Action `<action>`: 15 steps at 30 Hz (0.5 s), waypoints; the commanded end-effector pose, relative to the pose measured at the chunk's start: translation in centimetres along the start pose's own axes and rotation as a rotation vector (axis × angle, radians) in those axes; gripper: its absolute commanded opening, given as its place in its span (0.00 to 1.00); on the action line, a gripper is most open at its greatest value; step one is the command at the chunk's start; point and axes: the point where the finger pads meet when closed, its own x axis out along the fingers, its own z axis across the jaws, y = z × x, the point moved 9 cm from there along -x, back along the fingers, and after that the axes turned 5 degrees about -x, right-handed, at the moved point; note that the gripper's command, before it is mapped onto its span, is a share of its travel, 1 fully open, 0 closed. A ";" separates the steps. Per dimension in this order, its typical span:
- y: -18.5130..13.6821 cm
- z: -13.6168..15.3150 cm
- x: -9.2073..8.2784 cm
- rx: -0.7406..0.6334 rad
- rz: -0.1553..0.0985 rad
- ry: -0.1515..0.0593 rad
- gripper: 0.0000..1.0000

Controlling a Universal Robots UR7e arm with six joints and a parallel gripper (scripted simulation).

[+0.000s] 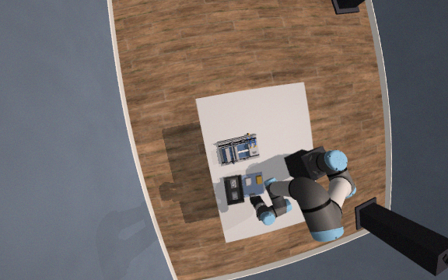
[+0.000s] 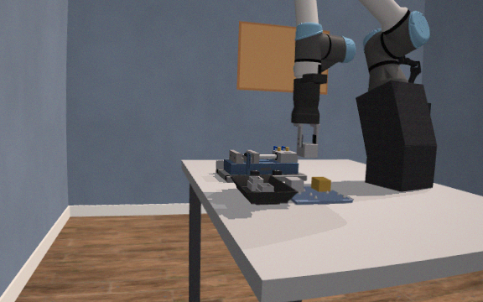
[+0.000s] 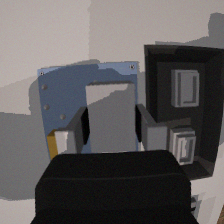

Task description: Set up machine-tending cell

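The exterior view shows height that the others do not: the gripper hangs in the air above the surface, clenched on an aluminium blank that is lifted clear of the infeed plate. The blank sits between the fingers, level with the top of the vise and just to the right of it in this view.

The wrist view looks straight down past the blank: the grey block fills the gap between the two dark fingers, and the blue plate lies below it. At the plate's left edge a brass blank peeks out beside the left finger. To the right is the black tray with two finished parts lying in it, pockets showing.

The top view gives the layout: vise farther up the surface, tray and plate side by side below it, with the brass blank on the plate. The gripper itself is hidden here under the wrist.

The arm rises from its black pedestal, folds at the elbow and brings the wrist out over the plate's near edge; the tool points straight down.

No writing or labels can be read in any view
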 end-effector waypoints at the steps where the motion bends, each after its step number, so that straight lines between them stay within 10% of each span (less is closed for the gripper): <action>1: -0.6 0.4 -0.1 -0.001 0.002 -0.001 0.00; 15: -10.6 5.3 0.0 -0.020 0.017 0.003 0.00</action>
